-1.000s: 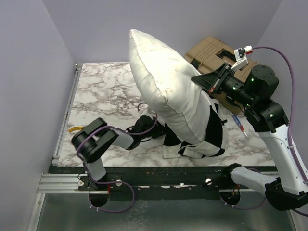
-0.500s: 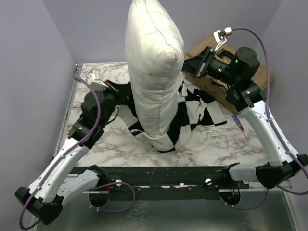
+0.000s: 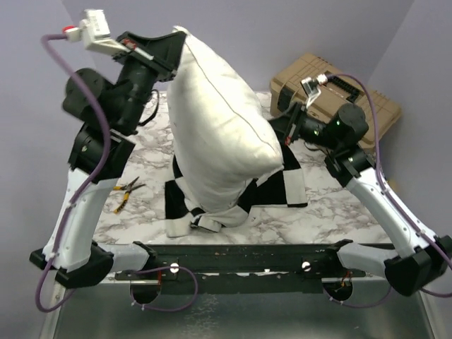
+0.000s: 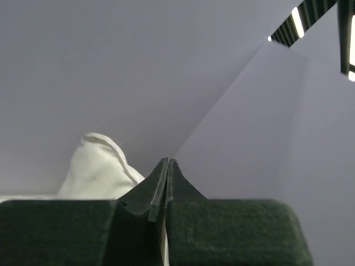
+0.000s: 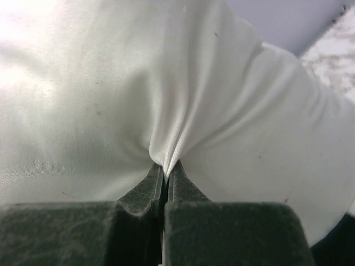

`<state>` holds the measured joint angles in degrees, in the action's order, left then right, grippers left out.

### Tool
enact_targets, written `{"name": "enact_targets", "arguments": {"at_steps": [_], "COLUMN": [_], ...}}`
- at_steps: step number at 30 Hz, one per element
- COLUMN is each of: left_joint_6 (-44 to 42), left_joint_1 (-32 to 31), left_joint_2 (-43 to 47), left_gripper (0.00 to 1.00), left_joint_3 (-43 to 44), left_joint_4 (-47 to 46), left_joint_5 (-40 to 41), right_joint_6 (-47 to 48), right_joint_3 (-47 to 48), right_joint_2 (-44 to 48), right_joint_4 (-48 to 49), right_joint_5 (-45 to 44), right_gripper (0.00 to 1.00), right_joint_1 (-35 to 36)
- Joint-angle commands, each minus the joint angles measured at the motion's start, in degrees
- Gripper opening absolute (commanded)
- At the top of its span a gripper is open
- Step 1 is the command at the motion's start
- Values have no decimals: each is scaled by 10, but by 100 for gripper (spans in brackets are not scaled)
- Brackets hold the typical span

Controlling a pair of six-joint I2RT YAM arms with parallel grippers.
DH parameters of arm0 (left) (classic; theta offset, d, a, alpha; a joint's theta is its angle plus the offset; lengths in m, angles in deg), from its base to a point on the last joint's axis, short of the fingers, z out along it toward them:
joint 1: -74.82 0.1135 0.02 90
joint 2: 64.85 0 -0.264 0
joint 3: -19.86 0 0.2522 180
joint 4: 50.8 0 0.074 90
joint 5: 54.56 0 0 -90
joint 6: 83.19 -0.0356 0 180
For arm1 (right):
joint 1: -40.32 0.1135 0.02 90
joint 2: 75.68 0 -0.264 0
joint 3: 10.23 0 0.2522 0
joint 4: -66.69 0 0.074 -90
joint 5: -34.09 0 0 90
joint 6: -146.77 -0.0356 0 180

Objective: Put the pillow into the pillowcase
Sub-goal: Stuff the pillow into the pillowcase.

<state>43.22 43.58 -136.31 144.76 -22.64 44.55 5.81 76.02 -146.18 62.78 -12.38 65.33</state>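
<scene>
Pillow (image 3: 219,134) dominates the scene, stood on end and leaning a little to the left, its lower end sunk into the pillowcase (image 3: 185,212). The case lies crumpled in black and white squares on the marble worktop (image 3: 332,212). Holding the pillow upright looks like a way to let its own weight settle it down into the case mouth. Most of the white bulk is outside the case, so the stuffing seems only begun.

Left arm is stretched tall, with its wrist bent over so that the left pincer (image 3: 171,51) meets the pillow's top corner from the left. In the left wrist view the jaws are pressed together. A thin white sliver between the pads suggests they pinch the pillow's seam, though the grip itself is mostly hidden.

Right arm reaches in low from the right, forearm sloping up and elbow out. The right pincer (image 3: 277,131) is against the pillow's right flank about halfway up. Its wrist view shows the jaws closed narrow on a gathered fold of white fabric, with creases radiating from the pinch.

Behind the right arm sits a tan case (image 3: 332,81). Near the left arm, pliers (image 3: 126,194) lie on the worktop, apart from the pillowcase.
</scene>
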Motion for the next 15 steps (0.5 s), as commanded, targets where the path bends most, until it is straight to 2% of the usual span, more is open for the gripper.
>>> {"name": "enact_targets", "arguments": {"at_steps": [1, 4, 5, 7, 8, 10, 12, 15], "left_joint_6": [27, 34, 30, 22, 11, -13, -29, -44], "left_joint_1": [-7, -8, -8, -7, -7, -4, -4, 0], "left_joint_2": [-74, -35, -14, 28, 45, 69, 79, 88], "left_gripper": [0, 0, 4, 26, 42, 66, 76, 83], "left_joint_3": [-26, -142, -180, -247, -268, -282, -279, -282], "left_joint_4": [24, 28, 39, 70, 95, 172, 248, 325], "left_joint_5": [-123, -106, -83, -41, -18, 29, 71, 111], "right_joint_6": [25, 24, 21, 14, 6, -12, -27, -49], "right_joint_3": [-148, -201, -201, -204, -208, -217, -228, -250], "right_joint_2": [119, 158, 162, 172, 179, 189, 198, 216], "right_joint_4": [45, 11, -12, -70, -92, -143, -175, -200], "right_joint_5": [-69, -109, -128, -181, -213, -267, -304, -347], "right_gripper": [0, 0, 0, 0, 0, 0, 0, 0], "right_joint_1": [-4, -4, -4, -4, -5, -6, -11, -15]}}
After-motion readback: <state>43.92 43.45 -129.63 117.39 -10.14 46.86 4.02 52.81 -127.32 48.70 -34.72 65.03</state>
